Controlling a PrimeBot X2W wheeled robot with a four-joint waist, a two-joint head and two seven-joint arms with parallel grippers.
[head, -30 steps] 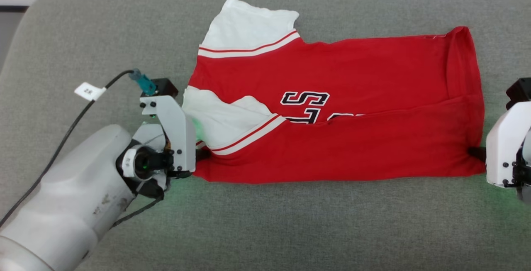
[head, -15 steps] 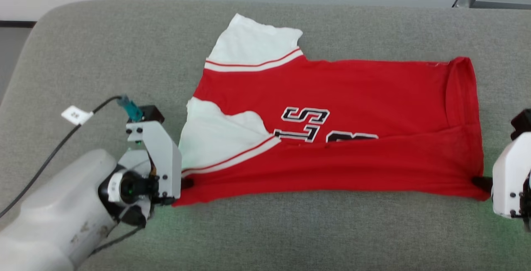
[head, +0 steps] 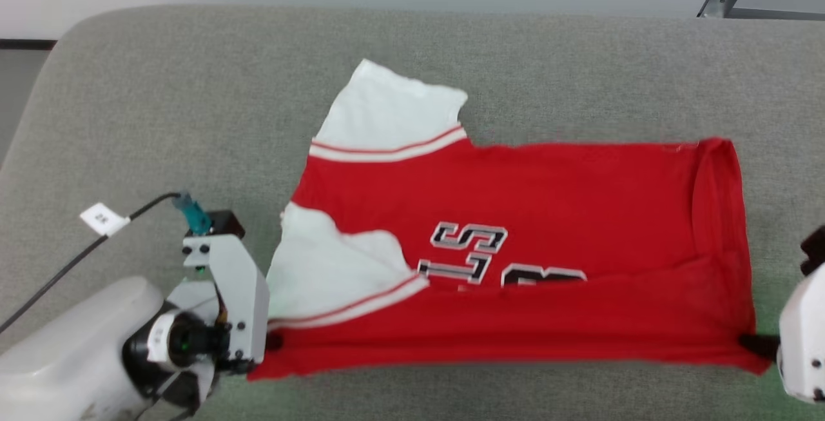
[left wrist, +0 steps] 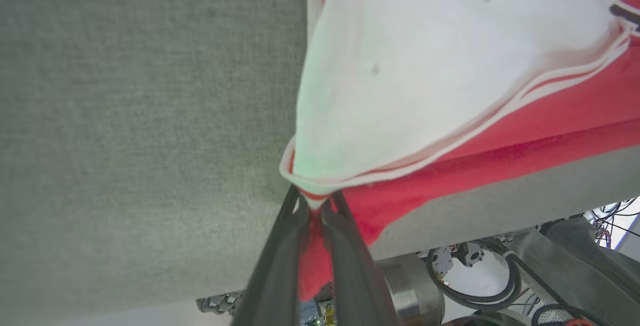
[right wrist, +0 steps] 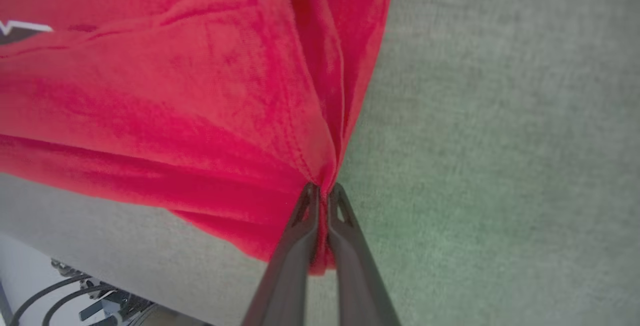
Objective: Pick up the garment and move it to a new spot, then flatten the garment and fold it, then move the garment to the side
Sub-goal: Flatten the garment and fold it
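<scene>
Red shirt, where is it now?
The red shirt lies spread on the grey cushion in the middle of the head view, its near corners pinched by the left pincer and the right pincer.

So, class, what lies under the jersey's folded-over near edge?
More of the garment: its printed front. Only the upper part of the black lettering shows; the rest is covered by the fold. Grey cushion lies beneath.
</scene>
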